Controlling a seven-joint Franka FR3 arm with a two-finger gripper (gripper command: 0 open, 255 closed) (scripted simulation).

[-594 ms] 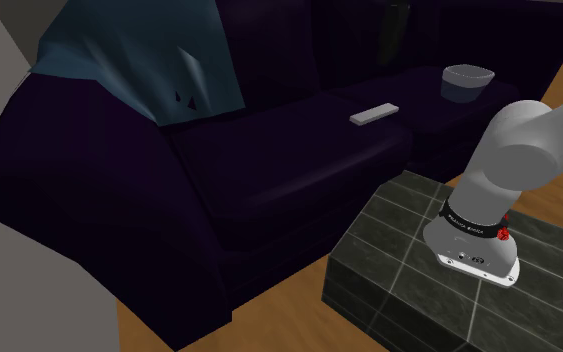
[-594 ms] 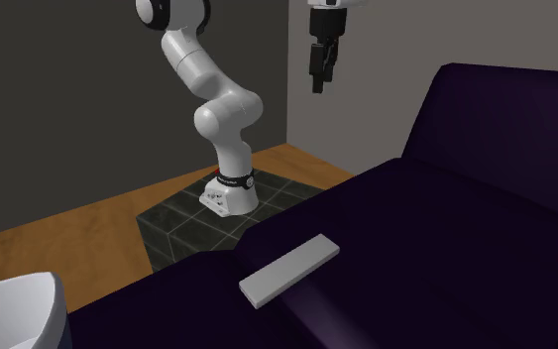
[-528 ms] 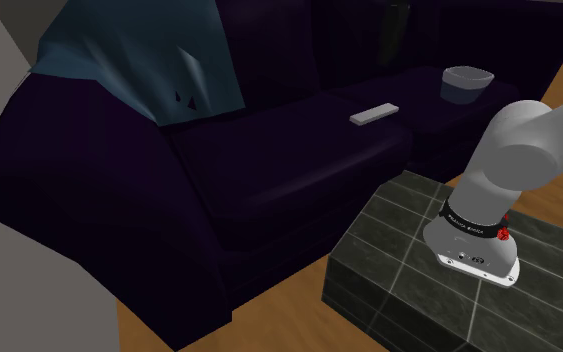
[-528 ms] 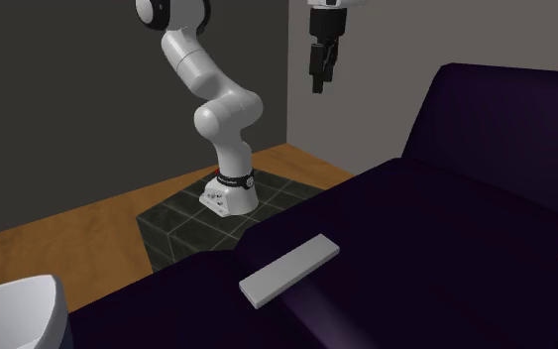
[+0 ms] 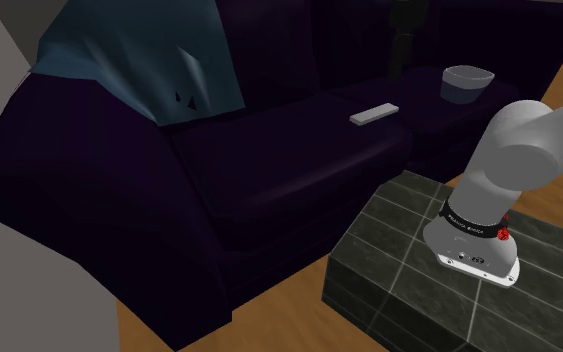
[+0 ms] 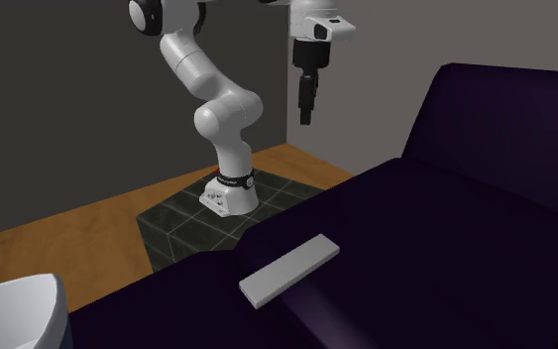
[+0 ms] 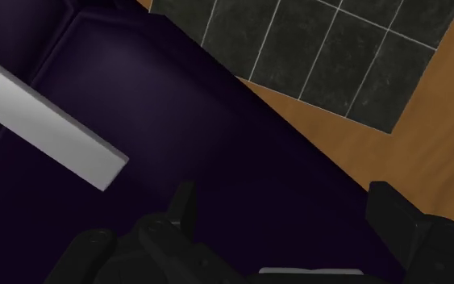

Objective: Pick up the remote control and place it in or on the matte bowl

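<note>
Purple, nearly black, the sofa (image 5: 269, 160) is the biggest thing around, its seat running off to the shoulder view's far right. Over its back at the shoulder view's left hangs a blue blanket (image 5: 129, 60). A wooden floor (image 6: 58, 228) lies in front of it, and on that floor, close against the sofa's front, sits the dark tiled stand (image 5: 399, 240) that carries the white arm (image 6: 222, 114). The arm rises from the stand, bends, and reaches up high.

On the seat rests a pale grey bowl (image 5: 467, 83), on the cushion at the shoulder view's far right. Near it on the shoulder view's left, close to the seam between two cushions, the remote (image 6: 289, 269) lies flat, a plain light grey bar, apart from the bowl.

The black claw (image 6: 306, 109) hangs in the air pointing down, high over the sofa's front edge. The remote is well below it and touches nothing but the cushion. From the wrist view, the claw's two fingers (image 7: 185, 206) are spread wide with only dark cushion between them. The remote sits off to one side, beyond one finger and outside the gap.
</note>
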